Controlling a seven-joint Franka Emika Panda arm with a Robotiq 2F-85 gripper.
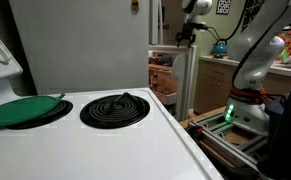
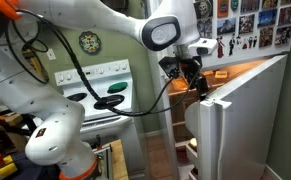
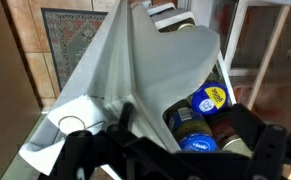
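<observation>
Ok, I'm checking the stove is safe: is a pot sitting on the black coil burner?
No, the black coil burner has just a small black pointed object on it in an exterior view; only a flat green disc lies beside it.

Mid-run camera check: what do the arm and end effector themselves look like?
The arm is glossy white, built of rounded links with a grey round joint cap. A black cable loops alongside it. The end effector is black and blocky. A green light glows near the base.
</observation>
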